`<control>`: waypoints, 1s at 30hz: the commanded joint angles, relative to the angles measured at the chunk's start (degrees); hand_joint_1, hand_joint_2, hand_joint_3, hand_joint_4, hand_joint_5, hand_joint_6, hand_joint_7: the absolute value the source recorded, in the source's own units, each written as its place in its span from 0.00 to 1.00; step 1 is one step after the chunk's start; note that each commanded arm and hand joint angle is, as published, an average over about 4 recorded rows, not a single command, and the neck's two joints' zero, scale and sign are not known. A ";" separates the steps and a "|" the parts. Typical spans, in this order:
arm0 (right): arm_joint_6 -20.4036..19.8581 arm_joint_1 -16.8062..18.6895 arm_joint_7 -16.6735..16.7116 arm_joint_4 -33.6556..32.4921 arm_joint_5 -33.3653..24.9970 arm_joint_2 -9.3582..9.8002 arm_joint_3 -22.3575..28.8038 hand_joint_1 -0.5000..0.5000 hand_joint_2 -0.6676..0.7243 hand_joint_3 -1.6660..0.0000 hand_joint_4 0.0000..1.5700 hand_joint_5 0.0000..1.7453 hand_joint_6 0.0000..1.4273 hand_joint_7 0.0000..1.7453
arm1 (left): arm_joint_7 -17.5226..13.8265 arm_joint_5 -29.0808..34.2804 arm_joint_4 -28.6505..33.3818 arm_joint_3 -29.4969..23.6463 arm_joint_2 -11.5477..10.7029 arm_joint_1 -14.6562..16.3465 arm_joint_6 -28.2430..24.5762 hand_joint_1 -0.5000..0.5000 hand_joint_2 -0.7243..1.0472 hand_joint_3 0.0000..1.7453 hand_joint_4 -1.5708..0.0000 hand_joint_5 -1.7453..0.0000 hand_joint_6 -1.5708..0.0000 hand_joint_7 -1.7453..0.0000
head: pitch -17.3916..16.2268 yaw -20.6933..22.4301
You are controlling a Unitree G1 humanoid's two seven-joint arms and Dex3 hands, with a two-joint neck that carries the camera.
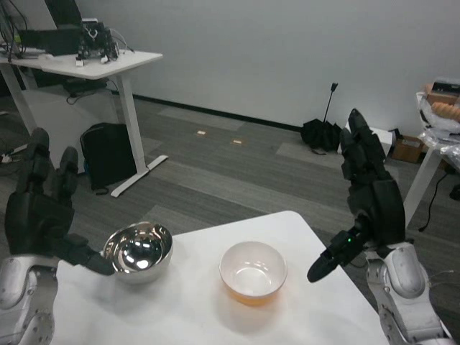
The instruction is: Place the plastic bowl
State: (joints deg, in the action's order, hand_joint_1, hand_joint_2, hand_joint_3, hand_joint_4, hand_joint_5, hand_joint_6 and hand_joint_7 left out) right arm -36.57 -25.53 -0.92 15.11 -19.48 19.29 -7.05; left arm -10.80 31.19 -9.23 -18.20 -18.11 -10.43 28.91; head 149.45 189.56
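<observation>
Room: grey-carpeted hall with a white wall; a white desk [100,61] stands at the back left with a black bag [108,154] beside its leg, and a black umbrella [321,134] lies against the wall.
Surface: white table [194,316], its far edge and far right corner in view.
Plastic bowl: the plastic bowl [253,272] sits upright near the far right corner of the table, apart from both hands. It is white inside with an orange-yellow outer wall, glossy, round and shallow, and it holds nothing.
Metal bowl: a polished steel bowl [138,251] stands near the far edge to the left of the plastic bowl, the two close but not touching; its mirror wall reflects the room.
Left hand: the left hand [39,215] is raised at the table's left side, fingers upright and apart, holding nothing; its thumb reaches toward the steel bowl's rim, and contact cannot be told.
Right hand: the right hand [366,205] is lifted past the table's right edge, fingers straight up and close together, thumb pointing down toward the plastic bowl, gripping nothing.
Why so: both hands appear held high and clear of the bowls, probably so either can come down on a rim without knocking it; the plastic bowl lies nearer the right hand.
</observation>
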 commanded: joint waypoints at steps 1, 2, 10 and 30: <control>-1.00 -1.10 0.13 -0.92 0.58 0.22 0.46 0.04 0.86 0.98 0.05 0.00 0.00 0.04 | -2.12 -1.22 2.95 -2.85 0.27 1.38 -3.77 0.20 0.10 0.00 0.88 1.00 1.00 1.00 | 0.47 0.22; -1.04 -1.16 0.13 -0.94 0.69 0.22 0.46 0.04 0.86 0.96 0.07 0.00 0.00 0.04 | -2.28 -1.31 3.06 -3.11 0.49 1.42 -3.81 0.20 0.10 0.00 0.88 1.00 1.00 1.00 | 0.56 0.25; -1.48 -1.14 0.13 -1.29 0.84 0.24 0.39 0.04 0.86 0.98 0.18 0.00 0.00 0.04 | -3.35 -1.88 3.17 -3.31 1.92 0.94 -3.86 0.20 0.10 0.00 0.88 1.00 1.00 1.00 | 2.33 -0.96; -2.63 0.90 0.59 -3.58 -0.10 0.94 0.54 0.04 0.82 0.96 0.27 0.11 0.00 0.08 | -3.53 -2.27 3.10 -0.76 2.60 -0.46 -3.86 0.22 0.10 0.00 0.88 1.00 1.00 1.00 | 5.24 -2.06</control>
State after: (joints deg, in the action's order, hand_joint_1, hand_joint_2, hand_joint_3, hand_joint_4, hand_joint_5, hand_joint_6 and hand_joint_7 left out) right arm -38.18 -25.37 -0.72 12.27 -18.99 19.59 -7.04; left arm -14.04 29.03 -6.60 -19.15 -15.95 -10.61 25.26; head 154.70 187.55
